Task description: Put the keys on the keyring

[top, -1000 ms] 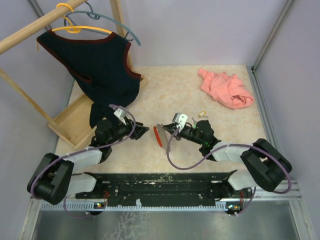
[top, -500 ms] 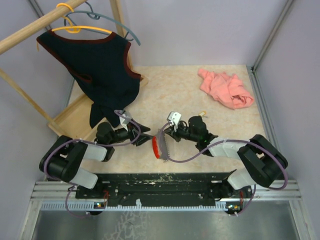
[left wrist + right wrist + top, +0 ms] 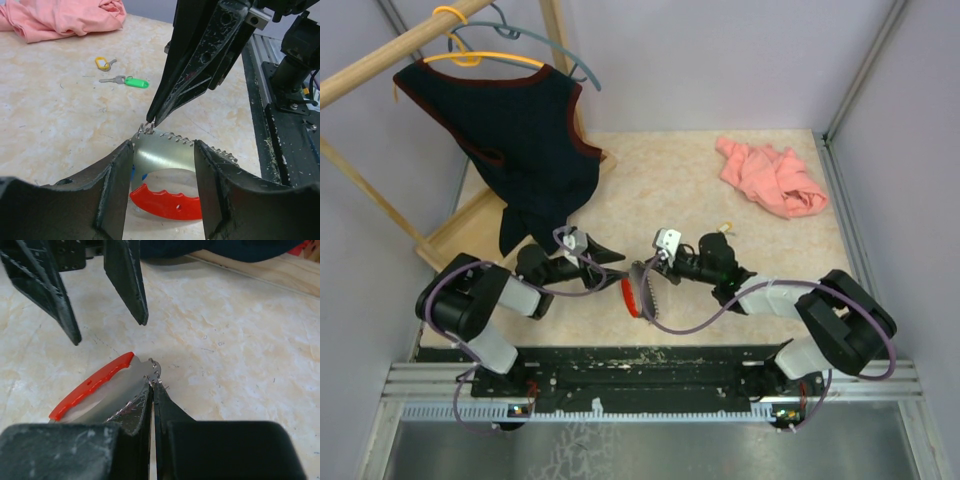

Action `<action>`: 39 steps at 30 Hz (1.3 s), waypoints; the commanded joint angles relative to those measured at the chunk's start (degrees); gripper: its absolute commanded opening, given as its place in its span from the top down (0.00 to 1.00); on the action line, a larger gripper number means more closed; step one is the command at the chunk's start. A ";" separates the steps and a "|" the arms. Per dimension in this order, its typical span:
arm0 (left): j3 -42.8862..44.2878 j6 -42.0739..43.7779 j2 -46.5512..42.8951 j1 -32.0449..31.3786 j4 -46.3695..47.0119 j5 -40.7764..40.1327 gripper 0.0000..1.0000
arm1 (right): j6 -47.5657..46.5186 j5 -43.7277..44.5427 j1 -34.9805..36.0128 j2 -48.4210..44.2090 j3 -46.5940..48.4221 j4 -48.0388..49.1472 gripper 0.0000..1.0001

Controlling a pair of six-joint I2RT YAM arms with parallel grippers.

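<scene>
1. Seen from above, the right pincer (image 3: 639,269) is closed tight on the silvery end of the keyring (image 3: 632,295), which sits just below its tips, low over the table (image 3: 700,190). The left pincer (image 3: 615,263) faces it from the left, jaws partly apart and holding nothing. The keyring is just beside its tips.
2. Left wrist view: between the left pincer's spread fingers the keyring's silvery strip and red curved part are seen. The right pincer's shut tips grip a small wire loop on the strip's edge. Farther off lie a yellow-tagged key (image 3: 103,63) and a green-tagged key (image 3: 131,81).
3. Right wrist view: the closed fingers meet on that wire loop, with the red part to their left. The left pincer's fingers stand beyond, not touching it.
</scene>
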 commanded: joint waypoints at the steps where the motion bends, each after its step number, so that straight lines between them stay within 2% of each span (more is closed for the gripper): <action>1: 1.12 3.97 2.57 -0.96 6.23 1.00 0.44 | -5.10 -4.54 -0.42 -2.50 -0.26 6.93 1.00; 4: 1.26 6.88 3.11 -1.93 6.06 0.17 0.49 | -8.43 -5.62 -0.35 -2.59 -0.28 7.55 1.00; 7: 1.87 10.62 2.29 -3.33 1.84 -1.37 0.57 | -10.02 -7.38 -0.35 -2.67 0.02 7.71 1.00; 11: 2.83 16.85 -0.86 -5.39 -5.76 -3.87 0.59 | -12.29 -8.91 -0.32 -2.46 -0.05 7.69 1.00; 16: 3.65 21.51 -3.12 -6.57 -11.95 -6.71 0.66 | -13.73 -9.31 -0.31 -2.25 -0.26 8.31 1.00; 29: 3.85 25.83 -4.29 -8.91 -15.91 -9.19 0.80 | -13.44 -10.05 -0.23 -2.22 -0.28 8.67 1.00; 39: 3.54 26.42 -4.81 -10.10 -15.29 -10.80 0.85 | -10.80 -11.05 0.35 -1.58 0.96 8.14 1.00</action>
